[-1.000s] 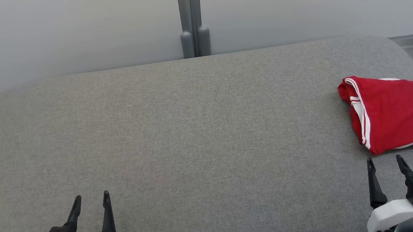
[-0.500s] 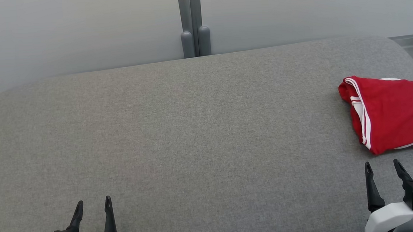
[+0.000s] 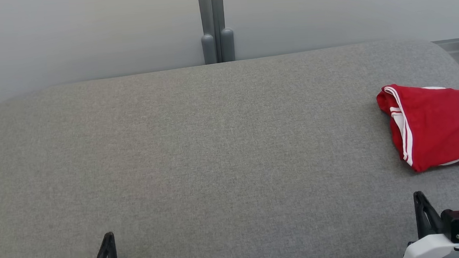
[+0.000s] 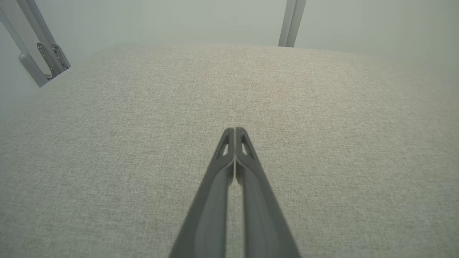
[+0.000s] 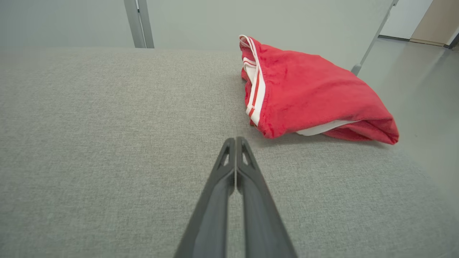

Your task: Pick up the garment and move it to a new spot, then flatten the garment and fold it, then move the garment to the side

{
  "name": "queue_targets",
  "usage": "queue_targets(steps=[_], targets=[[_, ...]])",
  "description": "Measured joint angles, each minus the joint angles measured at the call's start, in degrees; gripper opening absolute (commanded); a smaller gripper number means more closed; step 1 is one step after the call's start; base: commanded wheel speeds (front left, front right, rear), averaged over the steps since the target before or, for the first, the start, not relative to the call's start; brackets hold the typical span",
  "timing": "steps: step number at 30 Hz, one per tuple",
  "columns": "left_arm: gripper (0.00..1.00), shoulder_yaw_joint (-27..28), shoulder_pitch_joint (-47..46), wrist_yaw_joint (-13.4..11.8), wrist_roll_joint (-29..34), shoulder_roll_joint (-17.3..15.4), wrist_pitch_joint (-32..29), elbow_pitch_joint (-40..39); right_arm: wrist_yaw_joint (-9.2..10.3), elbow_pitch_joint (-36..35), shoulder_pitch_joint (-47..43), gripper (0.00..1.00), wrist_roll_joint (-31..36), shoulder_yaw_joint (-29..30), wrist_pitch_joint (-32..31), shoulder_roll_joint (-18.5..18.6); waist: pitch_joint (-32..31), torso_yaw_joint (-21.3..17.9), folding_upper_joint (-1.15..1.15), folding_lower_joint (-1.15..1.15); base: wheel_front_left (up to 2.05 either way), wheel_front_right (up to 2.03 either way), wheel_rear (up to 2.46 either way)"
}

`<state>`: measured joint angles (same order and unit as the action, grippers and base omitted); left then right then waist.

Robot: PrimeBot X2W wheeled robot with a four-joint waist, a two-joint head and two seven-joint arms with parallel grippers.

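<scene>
The red garment (image 3: pixel 432 124) lies bundled, seemingly folded, at the right edge of the grey surface (image 3: pixel 214 146); little looks left. The left gripper (image 4: pixel 235 132) and right gripper (image 5: pixel 236 140) are both clenched on nothing.

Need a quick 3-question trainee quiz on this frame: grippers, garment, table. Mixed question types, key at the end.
1. True or false: the right gripper is shut on the red garment.
2. In the head view, where on the grey surface does the garment lie? A. in the middle. B. at the right side, running off the picture's right edge. C. at the near left corner.
3. Fill in: the left gripper has its fingers ____, with nothing between them.

Key
1. False: its fingers are together, but the tips stop short of the garment and hold nothing.
2. B.
3. shut.
</scene>
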<state>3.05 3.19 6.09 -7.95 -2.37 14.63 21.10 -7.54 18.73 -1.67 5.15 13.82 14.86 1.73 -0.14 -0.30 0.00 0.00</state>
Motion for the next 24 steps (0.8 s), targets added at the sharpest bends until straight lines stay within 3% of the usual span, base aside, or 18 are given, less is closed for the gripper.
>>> queue_targets(steps=[4, 24], targets=[[0.0, 0.2, 0.2, 0.0, -2.0, 0.1, -1.1, 1.2, 0.0, 1.5, -0.3, 0.0, -2.2, 0.2, -1.3, -0.5, 0.0, 0.0, 0.0, 0.0, 0.0, 0.0, 0.0], [0.0, 0.7, -1.0, 0.1, -23.1, 0.1, -6.0, -1.0, 0.0, -0.4, 0.8, 0.0, -26.8, -1.9, -6.2, -0.3, 0.1, 0.1, 0.0, 0.0, 0.0, 0.0, 0.0]])
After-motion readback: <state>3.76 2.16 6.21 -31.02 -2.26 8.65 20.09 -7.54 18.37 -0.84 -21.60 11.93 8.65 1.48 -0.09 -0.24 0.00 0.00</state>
